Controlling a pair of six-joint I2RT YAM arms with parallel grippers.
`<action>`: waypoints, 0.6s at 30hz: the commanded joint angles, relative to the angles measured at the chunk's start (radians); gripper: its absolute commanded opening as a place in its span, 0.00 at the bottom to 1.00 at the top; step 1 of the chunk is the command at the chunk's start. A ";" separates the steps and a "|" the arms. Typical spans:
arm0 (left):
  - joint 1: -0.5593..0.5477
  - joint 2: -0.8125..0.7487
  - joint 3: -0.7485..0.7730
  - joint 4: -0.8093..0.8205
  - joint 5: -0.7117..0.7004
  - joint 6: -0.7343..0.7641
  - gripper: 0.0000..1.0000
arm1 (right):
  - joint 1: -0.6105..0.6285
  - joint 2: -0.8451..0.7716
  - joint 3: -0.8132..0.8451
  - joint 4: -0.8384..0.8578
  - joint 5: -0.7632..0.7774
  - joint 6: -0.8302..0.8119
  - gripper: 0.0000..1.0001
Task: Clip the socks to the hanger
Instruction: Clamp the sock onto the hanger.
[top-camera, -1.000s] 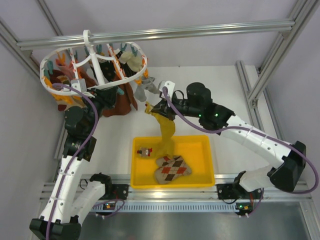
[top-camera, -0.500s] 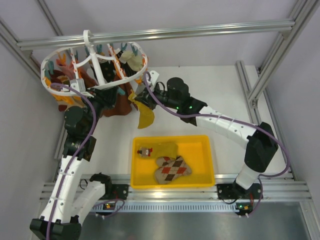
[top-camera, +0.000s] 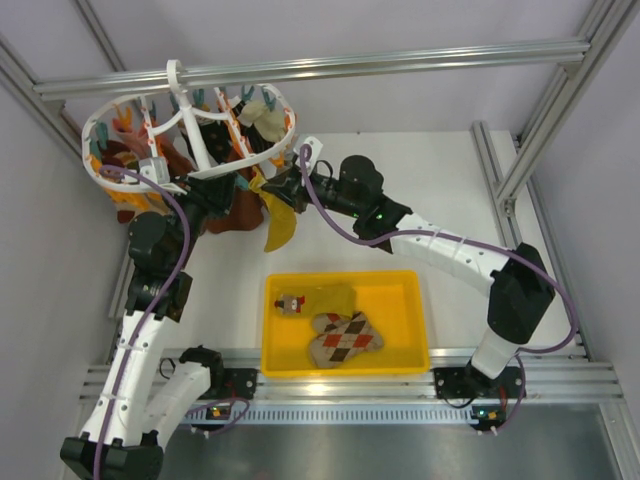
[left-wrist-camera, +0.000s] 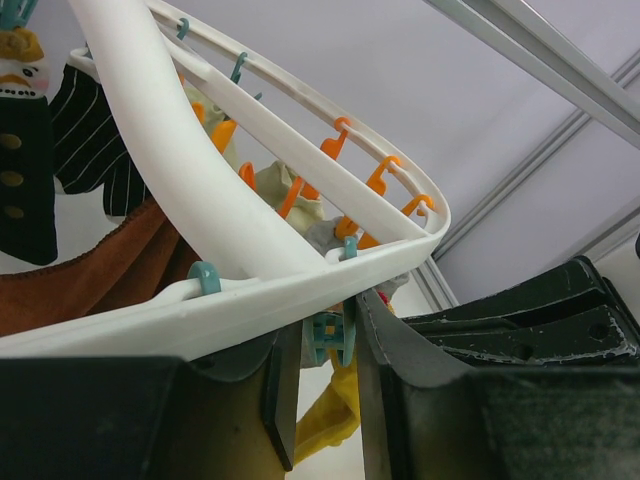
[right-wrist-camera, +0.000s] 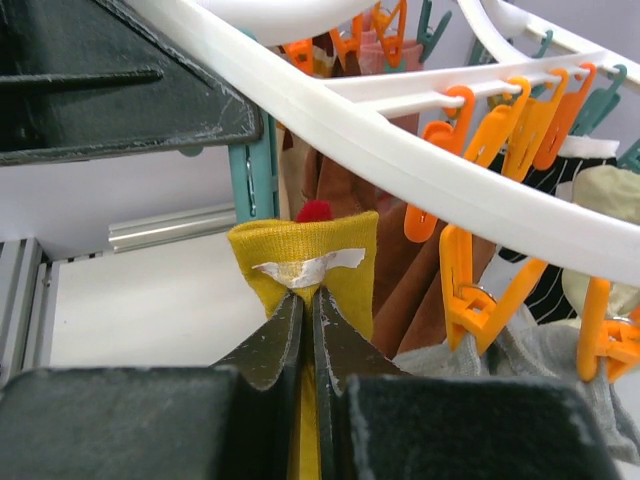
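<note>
From above, the right end effector held a mustard-yellow sock, which hung lengthwise over the desk beside the hanger rim.

In the left wrist view, the left end effector stood narrow astride a teal clip; I could not tell whether it was squeezing.

In the right wrist view, closed fingers pinched the sock's cuff just below that clip.

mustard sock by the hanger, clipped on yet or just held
Held, not clipped. The right end effector pinches the mustard sock by its cuff, whose edge sits below a teal clip on the hanger.
</note>
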 joint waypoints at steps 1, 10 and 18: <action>0.005 0.002 0.008 -0.016 0.017 -0.024 0.00 | 0.009 -0.001 0.002 0.099 -0.038 0.013 0.00; 0.005 0.000 0.017 -0.017 0.002 -0.028 0.00 | -0.006 -0.044 -0.110 0.137 -0.045 -0.019 0.00; 0.005 0.017 0.019 -0.016 0.014 -0.039 0.00 | -0.006 -0.030 -0.087 0.177 -0.058 -0.013 0.00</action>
